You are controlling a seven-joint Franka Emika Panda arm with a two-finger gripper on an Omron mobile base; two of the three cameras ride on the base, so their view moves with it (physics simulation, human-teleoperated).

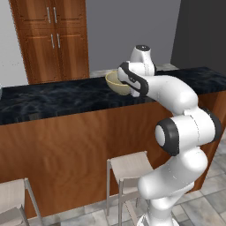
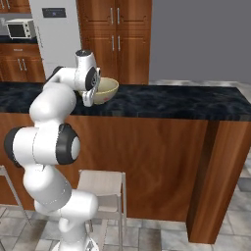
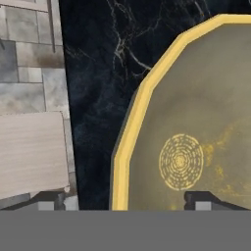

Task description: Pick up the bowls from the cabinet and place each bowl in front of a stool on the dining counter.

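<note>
An olive-tan bowl (image 1: 115,81) (image 2: 107,89) (image 3: 196,122) with a yellow rim stands upright on the black marbled dining counter (image 1: 53,99) (image 2: 171,103) (image 3: 93,73). My gripper (image 3: 126,201) (image 2: 90,96) hangs over the bowl's near rim and is open. Its two tips stand wide apart, one inside the bowl and one outside over the counter, and neither touches the rim. A light wooden stool (image 1: 130,165) (image 2: 102,184) (image 3: 29,147) stands on the floor just below the bowl. The cabinet is behind the counter.
A second stool (image 1: 11,194) stands at the lower left. A tall wooden pantry with double doors (image 1: 50,39) (image 2: 115,39) rises behind the counter. A white fridge (image 2: 56,34) and a microwave (image 2: 19,29) are at the back left.
</note>
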